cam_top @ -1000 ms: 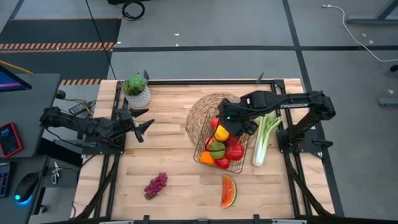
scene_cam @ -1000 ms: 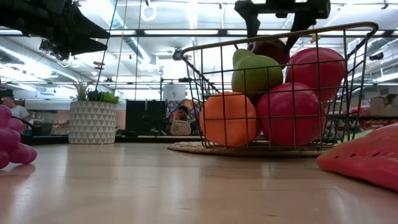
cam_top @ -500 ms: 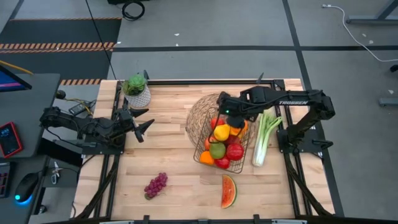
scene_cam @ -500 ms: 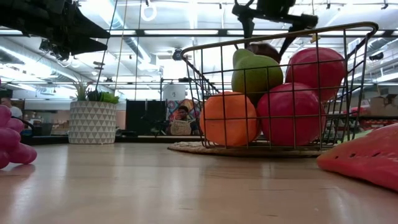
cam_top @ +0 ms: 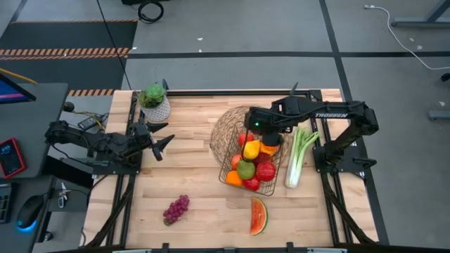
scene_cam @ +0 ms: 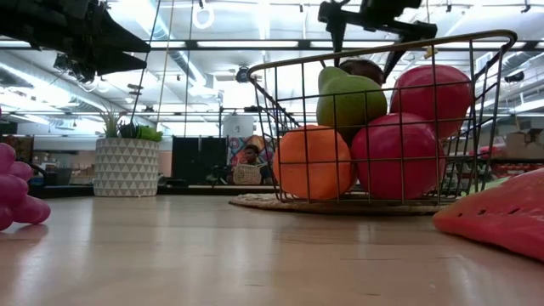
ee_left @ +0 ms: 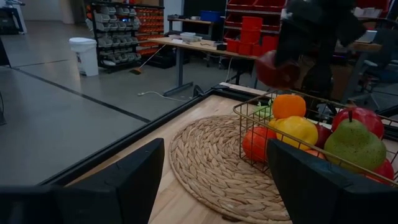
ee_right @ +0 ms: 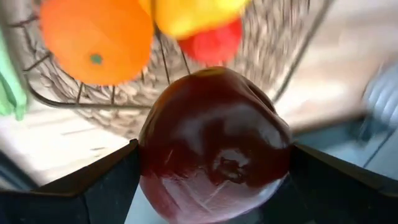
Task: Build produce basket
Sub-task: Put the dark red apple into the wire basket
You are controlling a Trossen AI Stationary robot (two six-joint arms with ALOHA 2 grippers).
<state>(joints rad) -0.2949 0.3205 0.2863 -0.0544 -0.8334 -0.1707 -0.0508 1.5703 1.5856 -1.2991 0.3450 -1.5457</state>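
Basket (cam_top: 228,135) of dark wire stands near the middle of the desk (cam_top: 190,161), on a round woven mat (ee_left: 211,165), and you can see it is already quite full: oranges (scene_cam: 312,161), red apples (scene_cam: 406,155), a yellow piece (cam_top: 251,150) and a green pear (scene_cam: 350,100) lie inside it. Your right gripper (cam_top: 254,126) hangs over the far part of the basket, above the fruit. Its fingers stand wide and between them it holds a dark red apple (ee_right: 214,149), which fills most of the right wrist view. In the left wrist view you see this same apple above the basket rim, not yet among the other fruit.

Some produce is outside the basket. The celery stalk (cam_top: 299,156) lies on the desk just beside the basket, on the right arm's side. The watermelon slice (cam_top: 258,216) lies near the front edge, and the purple grapes (cam_top: 176,209) lie well apart from the basket toward the left. Your left gripper (cam_top: 163,143) waits at the left side of the desk, near the potted plant (cam_top: 154,102), with its fingers partly open and nothing between them.
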